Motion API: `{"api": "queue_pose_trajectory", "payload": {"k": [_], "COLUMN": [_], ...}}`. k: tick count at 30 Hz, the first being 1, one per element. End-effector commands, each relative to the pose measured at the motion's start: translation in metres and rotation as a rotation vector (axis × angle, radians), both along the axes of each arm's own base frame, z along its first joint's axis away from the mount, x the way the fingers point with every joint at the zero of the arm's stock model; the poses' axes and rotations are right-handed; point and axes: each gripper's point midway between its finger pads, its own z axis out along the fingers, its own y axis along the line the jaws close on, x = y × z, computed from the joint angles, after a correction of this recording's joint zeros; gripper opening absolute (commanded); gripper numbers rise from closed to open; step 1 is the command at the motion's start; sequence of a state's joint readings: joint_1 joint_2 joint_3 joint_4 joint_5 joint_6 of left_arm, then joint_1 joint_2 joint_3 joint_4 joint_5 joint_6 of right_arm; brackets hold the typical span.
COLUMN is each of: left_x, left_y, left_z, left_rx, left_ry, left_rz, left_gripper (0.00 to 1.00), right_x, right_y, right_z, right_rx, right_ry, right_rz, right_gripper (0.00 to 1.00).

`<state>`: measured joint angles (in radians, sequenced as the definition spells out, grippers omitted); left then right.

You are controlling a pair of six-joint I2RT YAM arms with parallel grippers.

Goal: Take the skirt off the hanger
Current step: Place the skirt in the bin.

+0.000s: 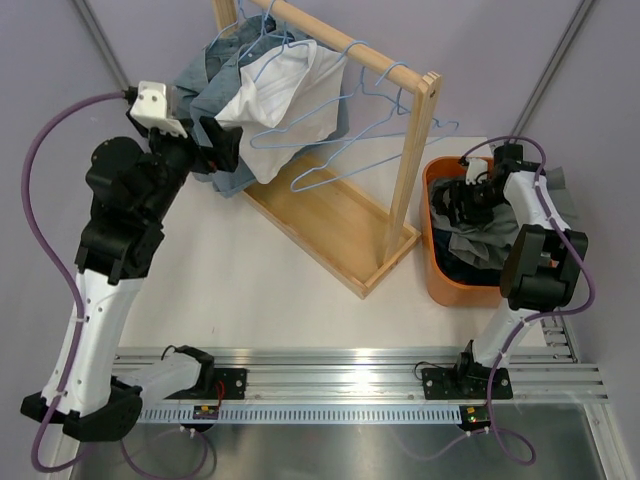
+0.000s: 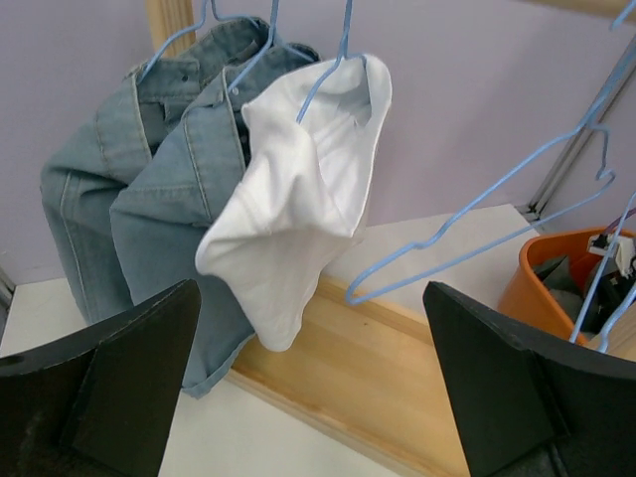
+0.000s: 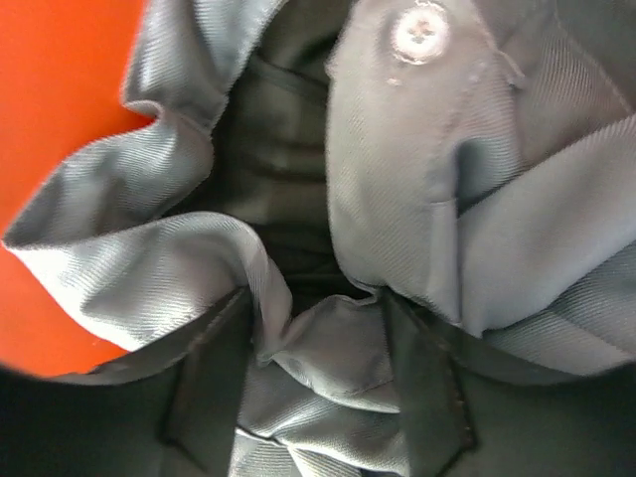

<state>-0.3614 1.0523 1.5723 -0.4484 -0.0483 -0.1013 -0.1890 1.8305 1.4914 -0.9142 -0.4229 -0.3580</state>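
Observation:
A white garment [image 1: 285, 95] hangs on a blue wire hanger on the wooden rack [image 1: 415, 150], next to two denim garments [image 1: 212, 80]. In the left wrist view the white garment [image 2: 298, 199] hangs in front of the denim [image 2: 149, 189]. My left gripper [image 1: 222, 150] is open and empty, just left of and below these clothes [image 2: 311, 298]. My right gripper [image 1: 462, 200] is down in the orange bin [image 1: 440, 285], open, its fingers [image 3: 214, 378] pressed into a grey buttoned garment [image 3: 397, 169] that bunches between them.
Several empty blue hangers [image 1: 370, 135] hang on the rack's right half [image 2: 487, 219]. The rack's wooden base tray [image 1: 330, 225] lies diagonally on the white table. The orange bin [image 2: 542, 278] stands just right of the rack's post.

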Motion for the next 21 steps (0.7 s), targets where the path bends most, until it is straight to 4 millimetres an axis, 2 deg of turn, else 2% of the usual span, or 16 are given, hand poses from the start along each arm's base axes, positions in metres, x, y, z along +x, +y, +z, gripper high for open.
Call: {"api": "queue_pose_trajectory", "payload": {"k": [1,2,3,4,5,7,8,9,10,11,12,14,16,21], "left_x": [0.006,0.020,0.027,0.029,0.045,0.059,0.057,0.081,0.086,0.088,0.108,0.119,0.135,0.165], "left_y": [-0.001,-0.009,-0.010,-0.009,-0.019,-0.025,-0.031,-0.039,-0.046,-0.049,-0.056,-0.063,-0.064,-0.058], "left_z": [0.037,0.032,0.037,0.053,0.051,0.059,0.079,0.067,0.069,0.081,0.068,0.071,0.063,0.058], "left_rx": [-0.073,-0.074,-0.086,-0.111,-0.112,-0.112,-0.112,-0.098,-0.076,-0.069,-0.057,-0.021,0.016,0.073], "left_ry": [-0.040,-0.017,-0.025,-0.053,-0.043,-0.058,-0.102,-0.068,-0.077,-0.110,-0.083,-0.128,-0.147,-0.189], "left_rz": [-0.027,-0.050,-0.060,-0.071,-0.108,-0.140,-0.179,-0.195,-0.232,-0.247,-0.258,-0.284,-0.275,-0.208], "left_gripper": [0.99,0.99,0.99,0.99,0.99,0.99,0.99,0.99,0.99,0.98,0.97,0.95,0.93,0.85], "right_x": [-0.017,-0.017,-0.017,-0.018,-0.021,-0.024,-0.028,-0.032,-0.037,-0.044,-0.048,-0.055,-0.063,-0.074], "right_y": [0.002,0.003,0.003,0.004,0.005,0.006,0.013,0.016,0.024,0.029,0.033,0.041,0.045,0.055], "right_z": [0.039,0.055,0.067,0.075,0.088,0.103,0.115,0.119,0.130,0.131,0.132,0.138,0.134,0.139], "right_rx": [-0.030,-0.033,-0.044,-0.049,-0.050,-0.050,-0.026,-0.022,0.009,0.021,0.037,0.067,0.076,0.097], "right_ry": [-0.048,-0.094,-0.122,-0.140,-0.174,-0.215,-0.255,-0.273,-0.313,-0.325,-0.338,-0.376,-0.386,-0.469], "right_rz": [0.125,0.142,0.162,0.172,0.184,0.213,0.240,0.275,0.305,0.354,0.375,0.412,0.449,0.496], "right_gripper": [0.68,0.76,0.79,0.82,0.86,0.92,0.96,0.99,0.99,0.99,1.00,1.00,0.99,0.99]}}
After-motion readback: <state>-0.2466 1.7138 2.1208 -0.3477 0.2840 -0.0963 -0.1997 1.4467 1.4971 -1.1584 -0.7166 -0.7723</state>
